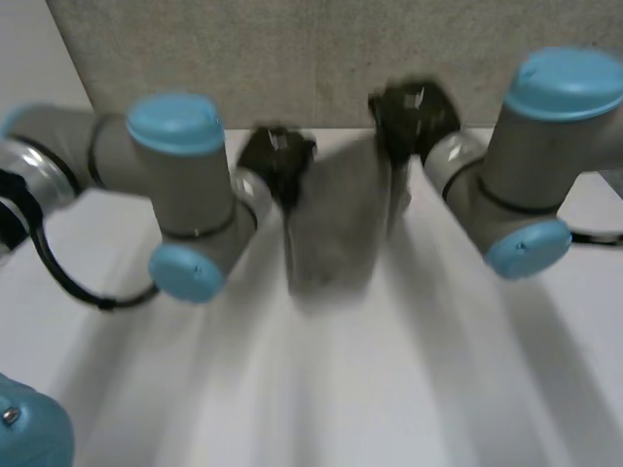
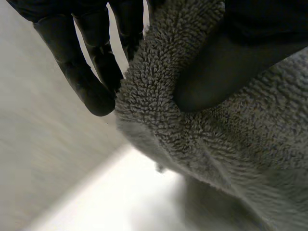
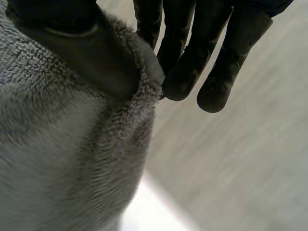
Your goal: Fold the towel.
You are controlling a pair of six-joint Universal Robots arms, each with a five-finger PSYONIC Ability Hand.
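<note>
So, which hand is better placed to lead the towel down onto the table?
Probably left, slightly. The left hand and right hand each pinch an upper corner of the hanging towel. In the head view the left hand sits nearer the table's middle, the right hand further back by the wall.

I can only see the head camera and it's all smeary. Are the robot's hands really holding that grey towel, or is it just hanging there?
Observer: They're holding it. The left hand pinches the towel near its edge, between thumb and fingers.
Operator: And the other one?
Observer: The right hand pinches it too. Its thumb presses the towel's edge against its fingers.
Operator: Is the towel smooth?
Observer: No, up close it's fluffy, covered in little loops.
</note>
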